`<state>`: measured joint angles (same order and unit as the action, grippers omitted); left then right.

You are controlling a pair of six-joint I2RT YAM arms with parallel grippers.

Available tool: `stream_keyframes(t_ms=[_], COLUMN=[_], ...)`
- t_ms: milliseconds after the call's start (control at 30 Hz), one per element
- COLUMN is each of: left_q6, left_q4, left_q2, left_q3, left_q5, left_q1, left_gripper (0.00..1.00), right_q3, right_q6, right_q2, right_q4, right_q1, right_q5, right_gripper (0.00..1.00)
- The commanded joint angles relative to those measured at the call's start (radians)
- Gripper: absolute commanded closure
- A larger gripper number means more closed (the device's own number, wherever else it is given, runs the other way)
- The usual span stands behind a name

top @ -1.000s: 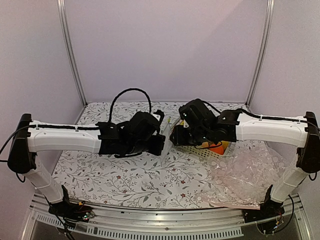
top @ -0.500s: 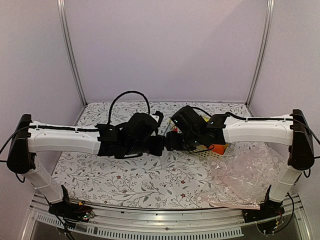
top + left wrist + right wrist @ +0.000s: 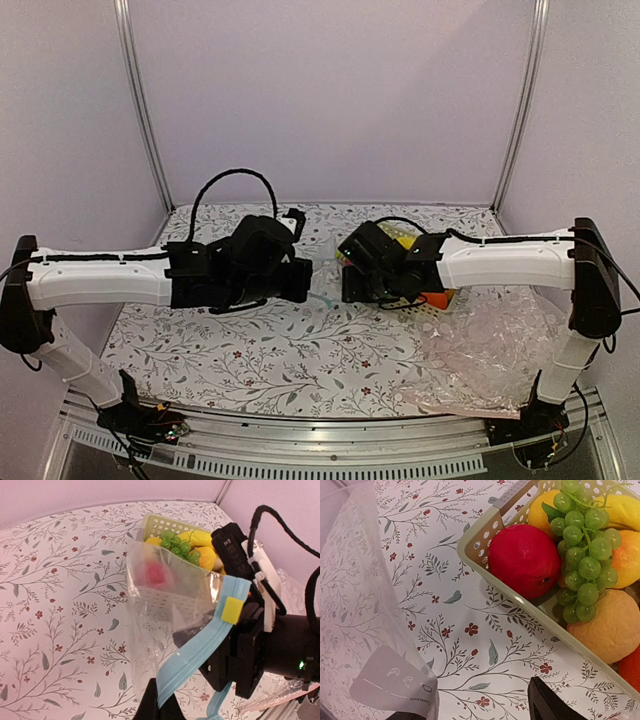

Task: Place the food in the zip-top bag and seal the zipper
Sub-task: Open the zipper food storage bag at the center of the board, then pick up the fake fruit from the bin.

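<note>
Left tool point(image 3: 159, 706) and zipper point(image 3: 200, 645) end, off-frame below

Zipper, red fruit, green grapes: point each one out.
zipper point(image 3: 199, 644), left wrist view, middle of the light blue strip.
red fruit point(image 3: 522, 560), right wrist view, centre of its rounded side.
green grapes point(image 3: 580, 545), right wrist view, middle of the bunch.

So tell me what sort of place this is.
Probably a robot test booth, not a real kitchen: plain lilac panel walls on metal frame posts, a floral-covered table, and a basket of what looks like toy fruit staged as props.
</note>
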<state>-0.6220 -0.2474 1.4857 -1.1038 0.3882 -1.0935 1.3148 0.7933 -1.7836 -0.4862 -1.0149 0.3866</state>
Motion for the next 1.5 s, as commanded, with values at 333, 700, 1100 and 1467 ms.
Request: stream_keyframes(t_ms=[333, 700, 1100, 1467], left_q6=[0.024, -0.003, -0.006, -0.006], left_q4=[-0.155, -0.132, -0.098, -0.109], left_q2=[-0.023, 0.168, 0.178, 0.161], left_q3=[0.026, -0.039, -0.056, -0.057], left_q5=[0.075, -0.075, -0.132, -0.148], left_q1=[0.049, 0.092, 0.104, 0.104], left_gripper=[1.00, 1.00, 1.00, 1.00], right_q3=[-0.044, -0.145, -0.235, -0.204], right_q6=[-0.044, -0.102, -0.114, -0.180], right_q2=[0.078, 0.247, 0.444, 0.380], right_q4=[0.016, 0.171, 0.041, -0.193], right_q1=[0.039, 0.034, 0.056, 0.284], right_q5=[-0.116, -0.306, -0.161, -0.104], right_gripper=[0.31, 0.14, 0.07, 0.10])
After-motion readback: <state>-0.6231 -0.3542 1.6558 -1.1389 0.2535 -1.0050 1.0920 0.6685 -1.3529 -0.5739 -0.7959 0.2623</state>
